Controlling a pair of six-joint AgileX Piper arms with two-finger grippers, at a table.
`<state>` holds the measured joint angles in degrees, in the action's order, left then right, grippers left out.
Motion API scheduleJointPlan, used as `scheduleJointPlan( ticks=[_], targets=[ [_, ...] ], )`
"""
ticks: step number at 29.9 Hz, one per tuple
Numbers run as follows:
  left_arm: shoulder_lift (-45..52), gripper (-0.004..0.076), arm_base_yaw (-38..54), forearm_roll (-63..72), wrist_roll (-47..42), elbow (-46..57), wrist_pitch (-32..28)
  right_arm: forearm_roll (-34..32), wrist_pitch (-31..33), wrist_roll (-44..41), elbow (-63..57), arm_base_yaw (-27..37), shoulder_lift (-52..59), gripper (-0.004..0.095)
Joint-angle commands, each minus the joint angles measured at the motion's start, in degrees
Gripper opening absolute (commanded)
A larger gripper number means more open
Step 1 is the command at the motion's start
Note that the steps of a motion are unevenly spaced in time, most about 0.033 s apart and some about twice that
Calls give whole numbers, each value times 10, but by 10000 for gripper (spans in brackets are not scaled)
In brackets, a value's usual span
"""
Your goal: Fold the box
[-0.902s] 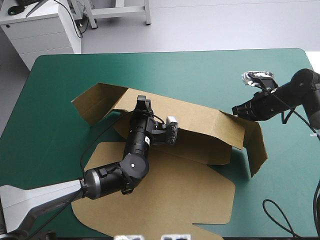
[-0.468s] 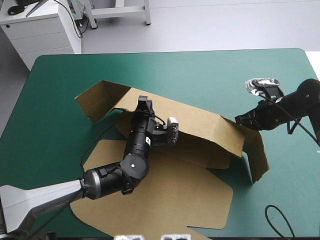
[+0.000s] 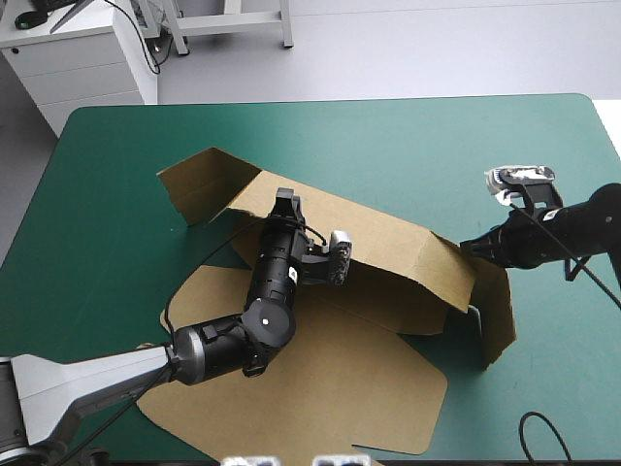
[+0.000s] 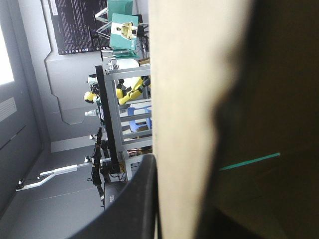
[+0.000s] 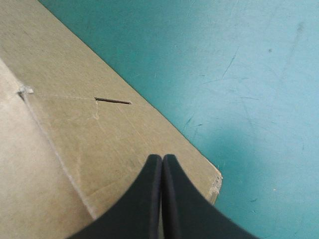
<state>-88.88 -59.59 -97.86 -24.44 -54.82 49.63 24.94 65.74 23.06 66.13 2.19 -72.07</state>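
Note:
The brown box (image 3: 388,254) lies partly raised in the middle of the table. Its long back wall stands up, one end flap (image 3: 199,183) sticks out at the far left, another (image 3: 499,313) hangs at the right, and the lid (image 3: 330,388) lies flat toward the near edge. My left gripper (image 3: 287,202) is at the top of the back wall. In the left wrist view the board (image 4: 199,99) runs between the fingers, with one black finger (image 4: 137,204) pressed against it. My right gripper (image 3: 468,245) is shut, its tip (image 5: 162,157) resting on the board (image 5: 75,129) near the right corner.
Teal-green cover (image 3: 437,136) lies beyond the box up to the table's far edge, and more shows to the left (image 3: 87,252). A white cabinet (image 3: 78,58) stands past the far left corner.
The right gripper has slid toward the near edge along the box's right corner. The left gripper and the back wall have shifted slightly right, taking the far left flap along.

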Motion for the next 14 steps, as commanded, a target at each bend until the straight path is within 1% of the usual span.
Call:
scheduleJointPlan(
  ticks=[1,6,14],
  targets=[
    [16,-8,1,-42,-7,-17,33,16,2,3,-23,2,22,-14],
    [16,-8,1,-42,-7,-17,33,17,-40,3,-77,2,51,-14],
    [16,-8,1,-42,-7,-17,33,24,-54,-1,-111,2,113,-14]
  ],
)
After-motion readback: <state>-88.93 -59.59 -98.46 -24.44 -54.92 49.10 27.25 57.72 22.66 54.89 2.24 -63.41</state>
